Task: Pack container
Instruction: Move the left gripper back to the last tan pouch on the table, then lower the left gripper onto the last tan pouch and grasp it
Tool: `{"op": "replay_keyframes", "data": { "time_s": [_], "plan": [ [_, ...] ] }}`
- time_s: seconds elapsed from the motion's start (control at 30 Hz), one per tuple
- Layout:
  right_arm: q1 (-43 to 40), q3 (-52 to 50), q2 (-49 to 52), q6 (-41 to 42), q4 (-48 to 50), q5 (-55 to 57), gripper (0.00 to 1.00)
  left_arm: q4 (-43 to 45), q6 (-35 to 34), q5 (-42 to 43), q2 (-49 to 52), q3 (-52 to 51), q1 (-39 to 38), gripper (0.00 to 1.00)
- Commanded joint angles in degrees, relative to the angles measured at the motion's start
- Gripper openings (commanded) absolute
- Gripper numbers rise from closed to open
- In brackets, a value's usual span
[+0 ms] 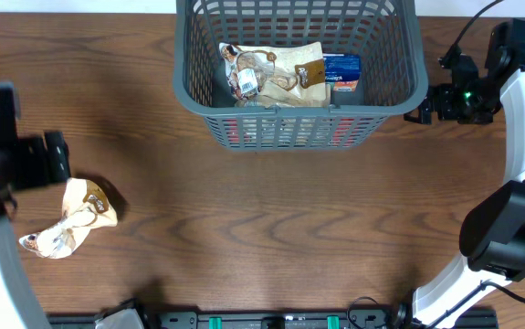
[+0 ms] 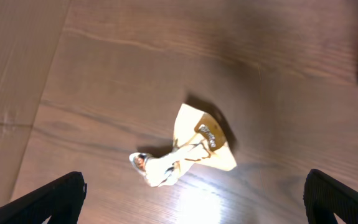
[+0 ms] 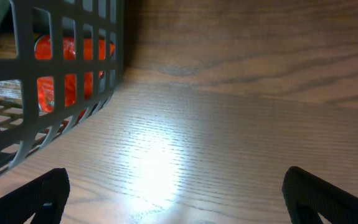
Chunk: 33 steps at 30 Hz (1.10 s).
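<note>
The dark grey slotted container [image 1: 399, 87] stands at the back middle of the table. It holds a cream snack bag [image 1: 271, 73], a blue packet [image 1: 341, 75] and something red low down. A crumpled cream snack bag [image 1: 70, 219] lies on the table at the left. My left gripper [image 1: 57, 157] is open just behind that bag; in the left wrist view the bag [image 2: 191, 148] lies ahead of the spread fingers [image 2: 194, 199]. My right gripper [image 1: 419, 111] is open and empty beside the container's right wall [image 3: 48, 74], with its fingers [image 3: 175, 196] over bare wood.
The table is brown wood grain [image 1: 271, 228]. A black rail [image 1: 271, 320] with small fittings runs along the front edge. The right arm's white base [image 1: 509, 238] stands at the front right. A red item [image 3: 66, 62] shows through the container's slots.
</note>
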Motion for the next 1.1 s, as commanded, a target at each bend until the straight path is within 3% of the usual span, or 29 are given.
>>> {"op": "replay_keyframes", "data": {
  "time_s": [0.0, 0.13, 0.3, 0.47, 0.73, 1.07],
  "plan": [
    [0.35, 0.02, -0.5, -0.02, 0.04, -0.44, 0.99, 1.16, 1.11, 2.86, -6.51, -8.9, 0.31, 0.99],
    [0.35, 0.0, -0.5, -0.02, 0.7, -0.44, 0.99, 3.89, 1.51, 2.62, -13.25, -20.72, 0.31, 0.99],
    [0.35, 0.0, -0.5, 0.0, 0.87, -0.46, 0.99, 6.23, 13.11, -1.4, -17.14, -30.05, 0.33, 0.99],
    [0.35, 0.0, -0.5, -0.02, 1.09, -0.46, 0.99, 8.04, 24.61, -5.86, -12.48, -35.63, 0.44, 0.99],
    [0.35, 0.0, -0.5, -0.7, 1.66, -0.42, 0.99, 16.55, 26.51, -6.14, 0.26, -36.59, 3.21, 0.99],
    [0.35, 0.0, -0.5, -0.68, 1.73, -0.35, 0.99, 18.95, 29.86, -6.03, 10.78, -36.59, 7.5, 0.99]
  ]
}}
